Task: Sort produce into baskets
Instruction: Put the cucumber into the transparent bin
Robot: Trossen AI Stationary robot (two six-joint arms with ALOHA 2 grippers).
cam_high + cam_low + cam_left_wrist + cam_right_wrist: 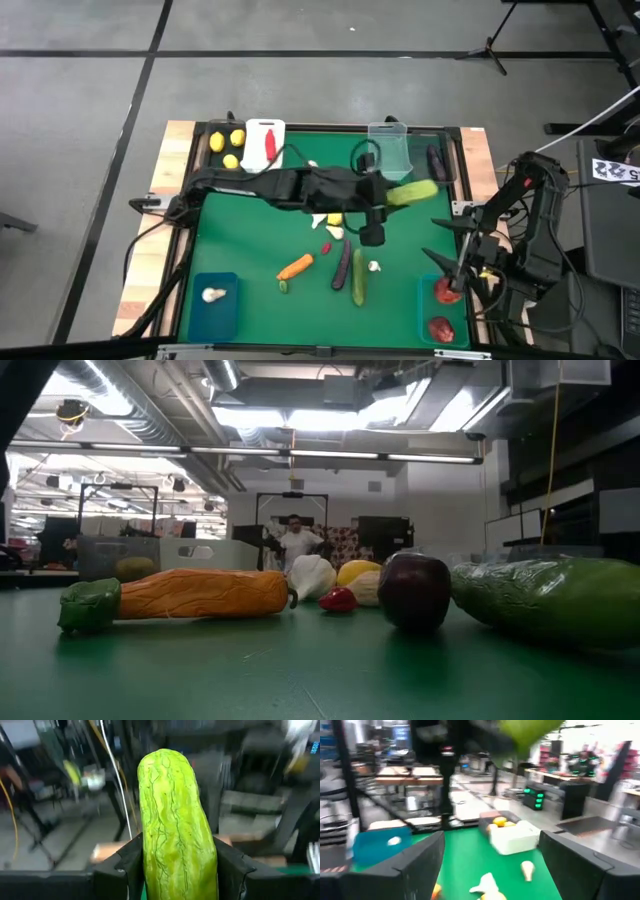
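My left gripper [385, 195] hangs high over the middle of the green table [250, 310], shut on a green cucumber [412, 192], just near of the clear basket [390, 150]. My right gripper [447, 265] stands open above the right teal basket [425, 300], which holds two round red fruits [441, 327]. On the mat lie a carrot [295, 267], an eggplant [342, 265], a second cucumber [358, 277], a garlic bulb [374, 266], a chili [326, 247] and a lemon [334, 218]. In the low view the carrot [190, 595] and the eggplant [413, 592] rest on their sides. My left gripper pinches the cucumber's two sides [150, 855] between its two fingers [122, 867], at the end nearest the wrist. The fingers come about level from the table's left and lie along the cucumber. It sticks out past them toward the right, lifted clear of the table.
The far edge carries lemons [225, 145], a white basket [265, 140] with a red piece in it, and a dark basket with an eggplant [437, 160]. A left teal basket [225, 315] at the near edge holds a garlic bulb [212, 294]. A person [295, 540] stands beyond the table.
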